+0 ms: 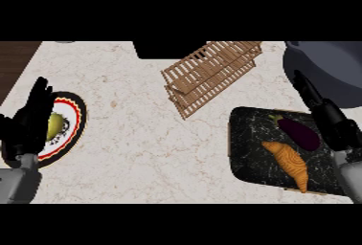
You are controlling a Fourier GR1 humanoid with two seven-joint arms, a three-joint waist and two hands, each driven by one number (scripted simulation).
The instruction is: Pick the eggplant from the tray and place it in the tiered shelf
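Resting on the tray (pixel 244 143): eggplant (pixel 299 133), no writing visible.
Right hand (pixel 332 125) fingers straight beside it; left hand (pixel 28 119) fingers spread.

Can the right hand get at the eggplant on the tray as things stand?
Probably yes. The right hand hangs open beside the eggplant, nothing between them. The croissant lies close on the tray but off that path.
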